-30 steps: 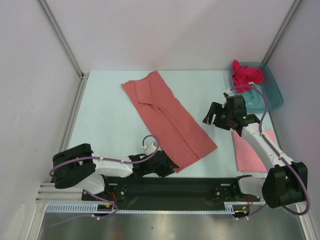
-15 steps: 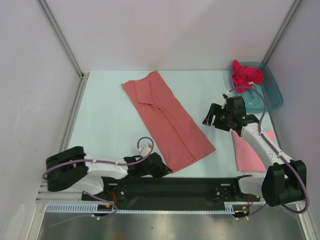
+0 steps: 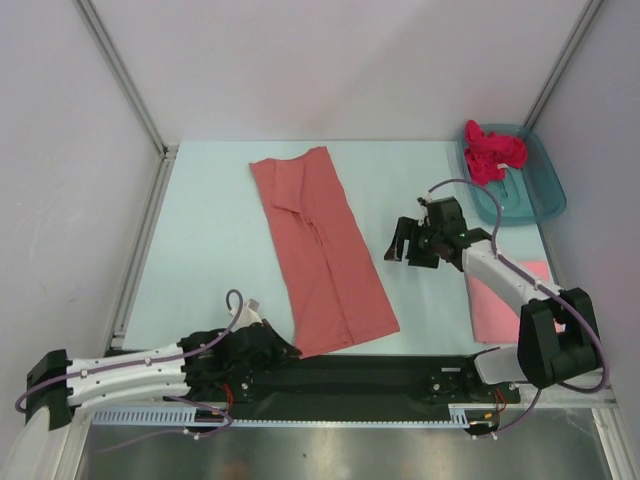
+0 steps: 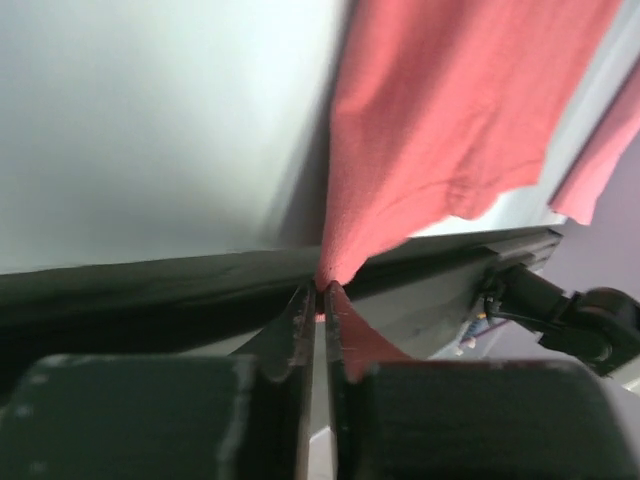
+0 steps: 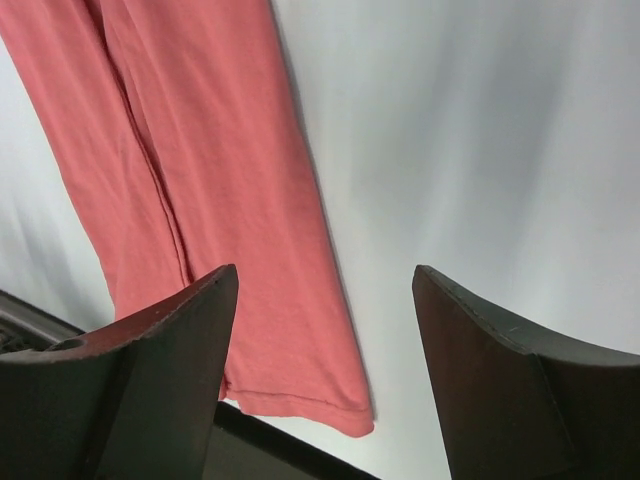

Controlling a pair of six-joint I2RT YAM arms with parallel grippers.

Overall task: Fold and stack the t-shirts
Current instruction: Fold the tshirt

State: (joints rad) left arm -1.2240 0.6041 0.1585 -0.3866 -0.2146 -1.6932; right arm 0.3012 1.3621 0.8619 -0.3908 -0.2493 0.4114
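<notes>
A salmon-coral t-shirt (image 3: 320, 250), folded into a long strip, runs from the table's far middle toward the near edge. My left gripper (image 3: 288, 352) is shut on its near-left corner; in the left wrist view the cloth (image 4: 450, 110) rises out of the closed jaws of that gripper (image 4: 322, 292). My right gripper (image 3: 400, 245) hangs open just right of the strip. Its wrist view shows the strip's hem (image 5: 200, 150) under the gap of the gripper (image 5: 325, 285), which holds nothing. A lighter pink t-shirt (image 3: 495, 305) lies folded at the near right. A magenta t-shirt (image 3: 490, 150) sits crumpled in the tub.
The teal tub (image 3: 540, 190) stands at the far right corner. The black base rail (image 3: 380, 375) runs along the near edge, just below the salmon shirt's hem. White walls close in the table on the left, back and right.
My left gripper shut on the shirt's near corner and pulled it left and toward the near edge, swinging the strip straighter. The right gripper drifted left, still open.
</notes>
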